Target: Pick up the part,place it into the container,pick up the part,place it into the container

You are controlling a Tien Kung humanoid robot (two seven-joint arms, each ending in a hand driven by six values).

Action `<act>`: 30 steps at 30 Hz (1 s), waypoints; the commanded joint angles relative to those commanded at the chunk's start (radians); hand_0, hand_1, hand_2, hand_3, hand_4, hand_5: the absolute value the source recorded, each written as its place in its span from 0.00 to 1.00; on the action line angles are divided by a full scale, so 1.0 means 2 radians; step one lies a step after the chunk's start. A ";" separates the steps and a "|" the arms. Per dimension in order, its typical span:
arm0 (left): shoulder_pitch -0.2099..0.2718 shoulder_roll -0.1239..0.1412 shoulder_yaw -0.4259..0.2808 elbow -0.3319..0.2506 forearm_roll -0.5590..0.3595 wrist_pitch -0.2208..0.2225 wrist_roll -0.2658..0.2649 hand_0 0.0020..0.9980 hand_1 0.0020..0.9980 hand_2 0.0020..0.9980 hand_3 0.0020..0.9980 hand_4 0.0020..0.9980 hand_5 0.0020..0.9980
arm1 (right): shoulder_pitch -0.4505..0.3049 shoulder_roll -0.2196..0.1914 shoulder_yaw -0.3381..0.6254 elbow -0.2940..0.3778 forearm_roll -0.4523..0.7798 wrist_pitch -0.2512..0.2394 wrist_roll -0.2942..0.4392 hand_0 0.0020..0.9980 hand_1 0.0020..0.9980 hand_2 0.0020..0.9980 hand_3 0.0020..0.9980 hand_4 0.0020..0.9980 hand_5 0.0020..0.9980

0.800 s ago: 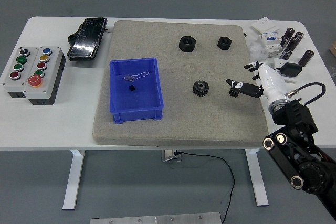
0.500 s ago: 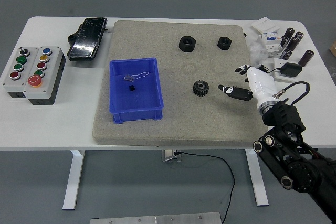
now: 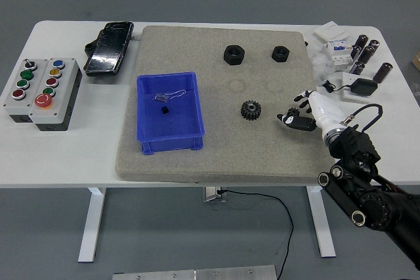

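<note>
The right hand [image 3: 303,113] is hovering at the right of centre in the frame, over the right part of the grey foam mat [image 3: 262,155], with its black-tipped fingers [image 3: 287,120] loosely spread and pointing left, holding nothing. Its black arm is coming in from the lower right corner. Just to the left of the fingertips, apart from them, a small dark gear [image 3: 250,109] is lying flat on the mat near the middle of the frame. Further up the mat, toward the upper centre, two black hex nuts are sitting side by side, the larger nut [image 3: 233,54] on the left and the smaller nut [image 3: 281,52] on the right. The blue container [image 3: 169,137] is standing on the left part of the mat, left of centre, with a small dark piece and a thin wire lying inside it. On the bare white table [image 3: 59,155] at the left edge, a grey button box [image 3: 41,91] is resting, and above it, at the upper left, a black device [image 3: 109,48]. At the upper right of the frame a cluster of dark cylinders [image 3: 366,52] and white parts is sitting on the table.
</note>
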 joint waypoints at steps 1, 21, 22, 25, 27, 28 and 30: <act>0.000 0.000 0.000 0.000 -0.001 0.000 -0.001 0.66 0.63 0.59 0.63 0.73 0.36 | 0.002 0.000 -0.002 -0.002 0.001 -0.001 0.001 0.29 0.56 0.57 0.66 0.88 0.44; -0.001 -0.001 0.002 0.000 -0.012 -0.007 -0.013 0.66 0.63 0.59 0.63 0.73 0.36 | 0.014 -0.002 -0.030 -0.030 0.013 0.000 0.008 0.28 0.55 0.55 0.67 0.59 0.18; -0.001 -0.001 0.002 0.000 -0.012 -0.008 -0.013 0.66 0.63 0.59 0.63 0.73 0.36 | 0.014 -0.002 -0.031 -0.031 0.014 -0.002 0.010 0.28 0.55 0.53 0.66 0.67 0.06; -0.002 -0.001 0.003 0.000 -0.014 -0.008 -0.014 0.66 0.63 0.59 0.63 0.73 0.36 | 0.014 -0.002 -0.033 -0.033 0.015 -0.005 0.013 0.28 0.55 0.53 0.66 0.67 0.06; -0.001 -0.001 0.003 0.000 -0.014 -0.008 -0.015 0.66 0.63 0.59 0.63 0.73 0.36 | 0.014 -0.001 -0.035 -0.034 0.016 -0.007 0.014 0.28 0.55 0.53 0.66 0.67 0.06; -0.001 -0.001 0.003 0.000 -0.014 -0.008 -0.015 0.66 0.63 0.59 0.62 0.72 0.36 | 0.014 -0.001 -0.036 -0.035 0.016 -0.008 0.014 0.28 0.55 0.56 0.68 0.57 0.04; -0.001 0.000 0.002 0.000 -0.013 -0.008 -0.015 0.66 0.63 0.59 0.62 0.72 0.36 | 0.015 -0.002 -0.039 -0.037 0.016 -0.009 0.014 0.28 0.55 0.56 0.68 0.57 0.04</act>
